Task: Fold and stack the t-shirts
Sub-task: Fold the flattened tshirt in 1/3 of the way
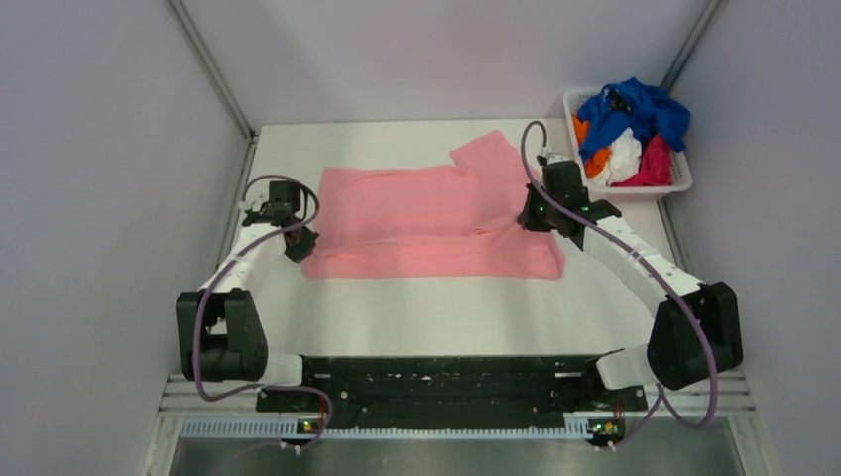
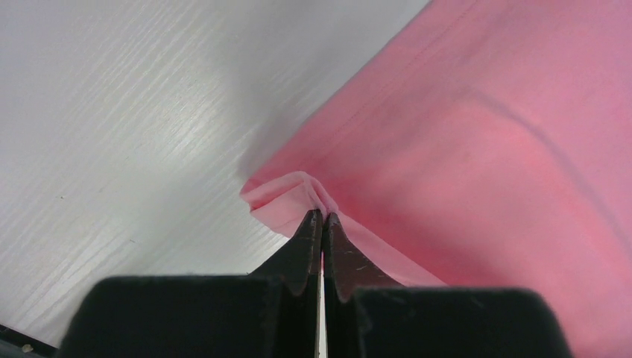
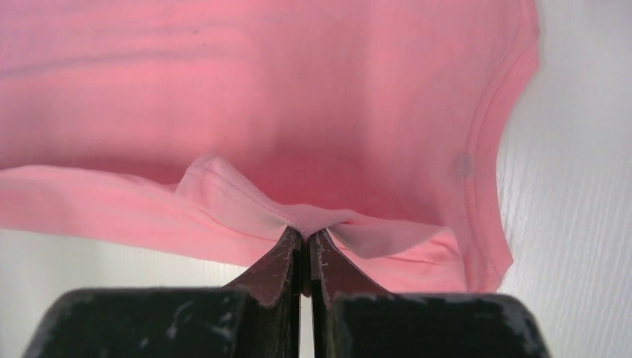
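The pink shirt [image 1: 426, 223] lies spread on the table [image 1: 436, 317], left of the basket [image 1: 640, 190]. The left gripper [image 2: 323, 216] pinches its edge farthest from the basket; the right gripper [image 3: 305, 233] pinches the nearest edge.

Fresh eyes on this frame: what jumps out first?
The salmon-pink t-shirt spread across the middle of the table, with the left end effector and right end effector each shut on a pinch of its edge, on opposite sides. Next, the white basket at the far right corner, heaped with crumpled t-shirts in blue, orange, white and magenta.
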Tool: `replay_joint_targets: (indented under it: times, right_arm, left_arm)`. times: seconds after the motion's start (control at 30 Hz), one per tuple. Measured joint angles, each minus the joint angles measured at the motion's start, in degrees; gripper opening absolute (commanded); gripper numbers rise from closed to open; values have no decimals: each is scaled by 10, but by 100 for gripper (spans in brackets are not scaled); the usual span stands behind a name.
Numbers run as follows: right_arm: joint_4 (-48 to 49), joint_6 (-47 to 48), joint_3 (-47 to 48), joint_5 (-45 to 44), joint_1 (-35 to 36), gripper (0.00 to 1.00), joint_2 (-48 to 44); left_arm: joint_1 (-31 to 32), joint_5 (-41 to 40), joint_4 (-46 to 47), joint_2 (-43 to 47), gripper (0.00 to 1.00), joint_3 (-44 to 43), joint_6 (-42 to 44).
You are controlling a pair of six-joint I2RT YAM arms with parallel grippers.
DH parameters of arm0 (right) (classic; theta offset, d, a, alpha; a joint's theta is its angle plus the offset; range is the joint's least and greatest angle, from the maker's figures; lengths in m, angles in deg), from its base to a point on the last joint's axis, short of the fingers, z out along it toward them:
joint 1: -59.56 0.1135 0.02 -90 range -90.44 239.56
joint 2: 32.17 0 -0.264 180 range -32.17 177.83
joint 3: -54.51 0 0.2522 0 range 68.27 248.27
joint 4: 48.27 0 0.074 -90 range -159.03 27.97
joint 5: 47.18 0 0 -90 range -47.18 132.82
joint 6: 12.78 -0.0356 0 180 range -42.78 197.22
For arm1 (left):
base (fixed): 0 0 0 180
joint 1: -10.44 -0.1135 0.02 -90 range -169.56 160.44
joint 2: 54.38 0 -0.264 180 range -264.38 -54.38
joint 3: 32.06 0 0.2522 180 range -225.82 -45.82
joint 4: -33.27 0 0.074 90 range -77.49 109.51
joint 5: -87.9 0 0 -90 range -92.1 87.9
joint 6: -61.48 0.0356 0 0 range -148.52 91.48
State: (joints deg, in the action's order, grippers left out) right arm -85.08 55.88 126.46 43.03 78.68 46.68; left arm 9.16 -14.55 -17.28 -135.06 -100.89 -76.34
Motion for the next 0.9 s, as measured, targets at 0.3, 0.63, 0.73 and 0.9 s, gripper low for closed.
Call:
replay_joint_targets:
  times: [0.3,0.63,0.73,0.9]
  right_arm:
    - [47,30,46,10,-18,11,122]
    - [60,31,231,-72,-30,99,321]
    - [78,27,216,-71,-31,99,302]
    - [108,17,101,-7,-23,99,209]
  left_arm:
    - [-1,-4,17,-70,75,-31,4]
    - [-8,-33,13,-99,99,-111,9]
    - [-8,-16,13,-75,99,-109,13]
    - [-8,54,44,-43,99,-79,26]
